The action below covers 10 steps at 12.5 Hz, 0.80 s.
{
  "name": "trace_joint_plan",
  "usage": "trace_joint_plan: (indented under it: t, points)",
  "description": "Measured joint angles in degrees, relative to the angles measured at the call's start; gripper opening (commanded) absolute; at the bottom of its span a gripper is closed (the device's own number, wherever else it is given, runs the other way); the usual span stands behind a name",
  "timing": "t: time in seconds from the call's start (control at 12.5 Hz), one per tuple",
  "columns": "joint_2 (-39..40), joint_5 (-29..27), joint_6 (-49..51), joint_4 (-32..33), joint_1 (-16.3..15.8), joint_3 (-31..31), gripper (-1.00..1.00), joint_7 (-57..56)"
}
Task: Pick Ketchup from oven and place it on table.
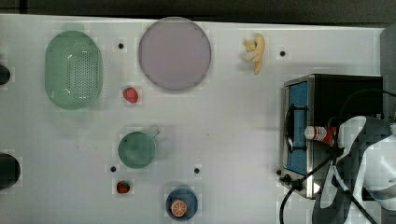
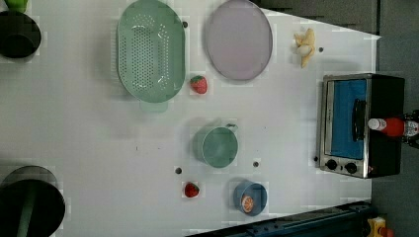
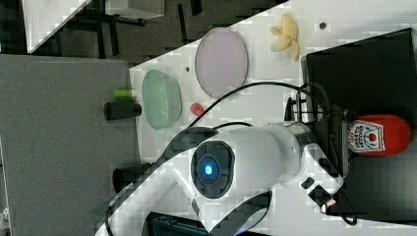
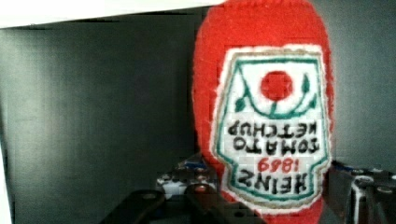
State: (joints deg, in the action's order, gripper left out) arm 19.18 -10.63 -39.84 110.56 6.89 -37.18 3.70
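You see the ketchup (image 1: 320,133) lying on its side on top of the oven (image 1: 348,95), not inside it — the white cap reaches out over the front edge, above the bluish glass door and its dark handle, and the red body lies across the black roof toward the back. This position is good for you, because the long side of the bottle is free and the arm can come to it from behind the oven, as it does in the top view. The gripper (image 3: 344,142) is around the middle of the bottle, near the end of the label toward the cap; in the wrist view the label is very near the camera and a dark finger (image 4: 140,205) stands beside the red body, with another part at its other side. So the fingers are partly open, with the bottle between them, and they already press it. I judge that the grasp is in progress and the lift is not begun. The table (image 1: 233,121) has much free white surface in front of the oven, between the oven and the green cup (image 1: 136,149), so this looks a suitable place to put the bottle down. Be careful with the black cable (image 1: 299,182) which hangs near the knobs — it could catch when the arm goes forward.
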Motion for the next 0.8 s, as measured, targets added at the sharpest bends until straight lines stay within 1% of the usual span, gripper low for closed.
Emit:
trace_joint_plan:
  t: [0.16,0.32,0.48,0.56,0.64,0.8]
  points:
    - [0.24,-0.5,0.2,0.28,-0.44,-0.25,0.29,0.0]
    - [0.32,0.15,1.06,-1.62,-0.37,-0.11,0.29,-0.26]
    - [-1.09,2.58,7.64,-4.92,-0.76,0.06,0.29,-2.49]
    - [-2.14,5.35,11.11,-7.33,-1.46,0.0,0.29,-3.7]
    - [-3.58,6.42,15.42,-10.07,-2.27,0.34,0.29,-4.65]
    - [-8.2,5.39,22.33,-14.83,-3.64,3.53,0.29,-4.9]
